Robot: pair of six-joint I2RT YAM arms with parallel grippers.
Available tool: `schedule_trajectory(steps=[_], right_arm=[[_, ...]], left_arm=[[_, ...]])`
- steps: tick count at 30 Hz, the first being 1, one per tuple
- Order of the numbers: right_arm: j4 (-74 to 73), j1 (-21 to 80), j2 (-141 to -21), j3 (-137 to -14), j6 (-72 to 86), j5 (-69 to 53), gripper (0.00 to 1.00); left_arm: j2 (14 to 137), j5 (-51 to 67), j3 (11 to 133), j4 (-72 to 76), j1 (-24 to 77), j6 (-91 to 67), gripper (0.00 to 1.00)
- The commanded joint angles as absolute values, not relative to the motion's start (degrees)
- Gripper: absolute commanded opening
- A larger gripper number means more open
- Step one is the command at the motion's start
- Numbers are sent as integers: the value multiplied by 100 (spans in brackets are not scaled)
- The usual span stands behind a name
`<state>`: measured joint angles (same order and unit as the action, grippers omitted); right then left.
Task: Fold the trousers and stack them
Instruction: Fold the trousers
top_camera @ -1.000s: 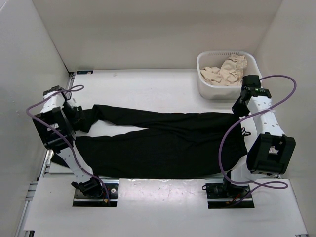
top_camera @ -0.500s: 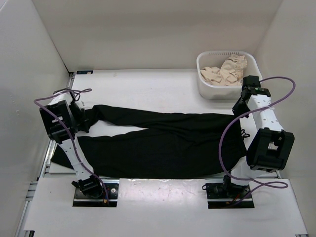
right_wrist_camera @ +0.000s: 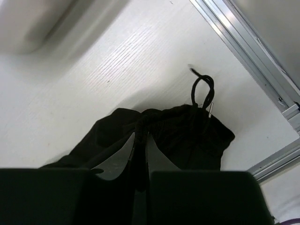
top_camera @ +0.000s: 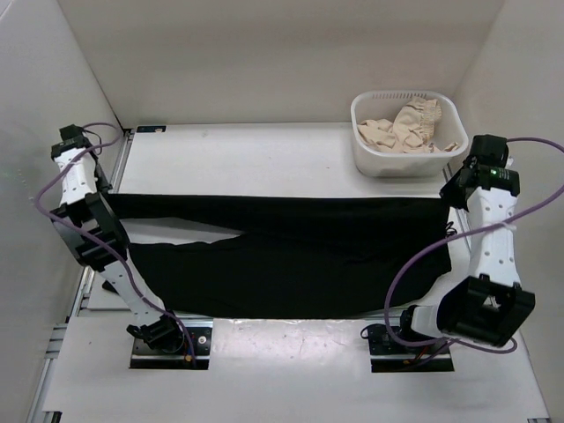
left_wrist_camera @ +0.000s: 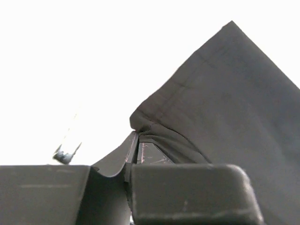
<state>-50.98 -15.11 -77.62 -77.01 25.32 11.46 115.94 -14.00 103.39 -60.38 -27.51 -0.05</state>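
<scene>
Top external: trousers [top_camera: 291,256] now stretched taut across the desk [top_camera: 264,150]. Left pincer [left_wrist_camera: 134,143] and right pincer [right_wrist_camera: 139,137] both clamp them; I can fold.

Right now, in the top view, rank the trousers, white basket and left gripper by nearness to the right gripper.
1. trousers: pinched in the right gripper.
2. white basket: just beyond, far right.
3. left gripper: across the table, far left.

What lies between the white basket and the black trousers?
Only a bare strip of table, seen in the top view; the basket and the trousers do not touch.
</scene>
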Motion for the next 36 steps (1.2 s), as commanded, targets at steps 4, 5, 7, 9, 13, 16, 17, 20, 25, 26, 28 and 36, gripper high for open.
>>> schedule_trajectory(steps=[4, 5, 7, 9, 13, 16, 17, 20, 25, 26, 28, 36], right_arm=[[-5010, -1564, -7453, -7603, 2180, 1354, 0], [-5010, -1564, -7453, -7603, 2180, 1354, 0], [-5010, -1564, -7401, -7603, 2180, 1266, 0], [-5062, -1564, -7339, -7603, 2180, 1134, 0], [-5475, -1564, -7015, -7227, 2232, 1002, 0], [-5643, -1564, -6383, -6524, 2566, 1090, 0], [-5730, -1617, -6076, -5982, 2749, 1142, 0], [-5810, -1687, -5801, -5040, 2970, 1047, 0], [-5862, -2047, -5582, -4544, 3278, 993, 0], [-5801, -2117, -5581, -4483, 3331, 993, 0], [-5748, -2328, -5520, -4482, 3331, 889, 0], [-6309, -2514, -5766, -5613, 3270, 1185, 0]], left_arm=[[10925, -2232, 10406, -5889, -2839, 0, 14], [10855, -2293, 10406, -5889, -2839, 0, 14], [10802, -2294, 10406, -5889, -2839, 0, 14], [10679, -2355, 10406, -5889, -2839, 0, 14], [10205, -2487, 9609, -5889, -3058, 0, 14], [9739, -2365, 8441, -5802, -3444, 0, 14], [9564, -2364, 8124, -5662, -3541, 0, 14], [9510, -2364, 7182, -5441, -3866, 0, 14], [9615, -2259, 6996, -5379, -4078, 0, 14], [9615, -2198, 6996, -5379, -4078, 0, 14], [9676, -2197, 7118, -5379, -4078, 0, 14], [9616, -2364, 7778, -5379, -4078, 0, 14]])
